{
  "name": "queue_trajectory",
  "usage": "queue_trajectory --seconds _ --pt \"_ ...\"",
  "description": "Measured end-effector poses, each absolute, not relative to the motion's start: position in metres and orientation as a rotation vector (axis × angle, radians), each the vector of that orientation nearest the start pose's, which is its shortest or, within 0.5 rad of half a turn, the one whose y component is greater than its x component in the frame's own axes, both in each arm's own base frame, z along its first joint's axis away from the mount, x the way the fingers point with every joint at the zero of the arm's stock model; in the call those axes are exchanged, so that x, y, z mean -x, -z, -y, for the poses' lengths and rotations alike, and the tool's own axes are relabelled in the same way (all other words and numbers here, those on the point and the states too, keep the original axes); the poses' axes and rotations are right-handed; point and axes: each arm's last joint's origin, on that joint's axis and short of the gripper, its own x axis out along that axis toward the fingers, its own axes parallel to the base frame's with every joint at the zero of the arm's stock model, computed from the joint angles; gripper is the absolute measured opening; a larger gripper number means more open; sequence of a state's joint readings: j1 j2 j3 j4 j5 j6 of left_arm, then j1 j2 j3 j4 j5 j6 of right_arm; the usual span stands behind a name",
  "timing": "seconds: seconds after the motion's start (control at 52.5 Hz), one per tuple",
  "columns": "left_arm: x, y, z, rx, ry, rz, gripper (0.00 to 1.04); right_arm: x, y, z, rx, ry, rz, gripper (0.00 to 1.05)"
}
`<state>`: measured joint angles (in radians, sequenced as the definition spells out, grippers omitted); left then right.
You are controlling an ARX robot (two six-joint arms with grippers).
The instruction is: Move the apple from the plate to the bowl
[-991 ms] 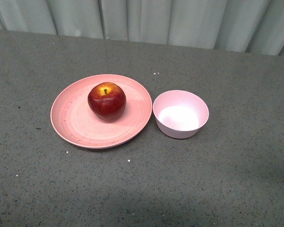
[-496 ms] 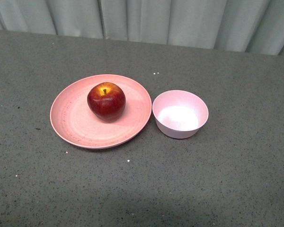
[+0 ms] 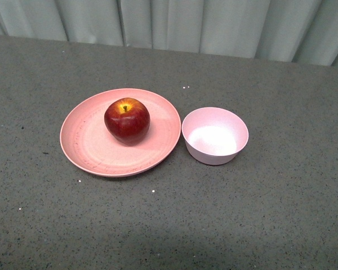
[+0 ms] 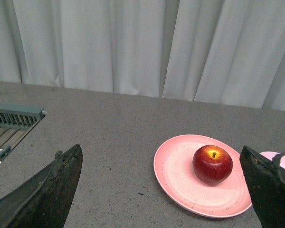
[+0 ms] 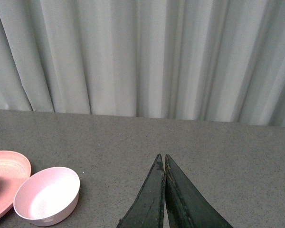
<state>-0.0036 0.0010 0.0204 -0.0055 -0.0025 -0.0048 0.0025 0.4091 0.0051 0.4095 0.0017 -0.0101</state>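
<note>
Table: far edge at 12 o'clock meets curtain; open surface all round dishes, widest twd 6. Plate holds apple, stem up, nr centre. Bowl just beside plate at 3 o'clock. L fingers spread wide, gripping nothing. R fingers pressed together.

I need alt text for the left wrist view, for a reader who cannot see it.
A dark red apple sits on a salmon-pink plate on a grey table, seen between the two dark fingers of the open left gripper. White curtains hang behind.
</note>
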Motion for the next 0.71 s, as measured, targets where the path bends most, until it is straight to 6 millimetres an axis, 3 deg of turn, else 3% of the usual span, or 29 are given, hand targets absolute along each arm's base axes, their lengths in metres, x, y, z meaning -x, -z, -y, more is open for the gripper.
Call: queue_trajectory --seconds 0.705 --pt "-0.096 -0.170 0.000 0.005 0.001 0.014 0.98 -0.108 -0.168 0.000 0.010 -0.001 0.009 0.01"
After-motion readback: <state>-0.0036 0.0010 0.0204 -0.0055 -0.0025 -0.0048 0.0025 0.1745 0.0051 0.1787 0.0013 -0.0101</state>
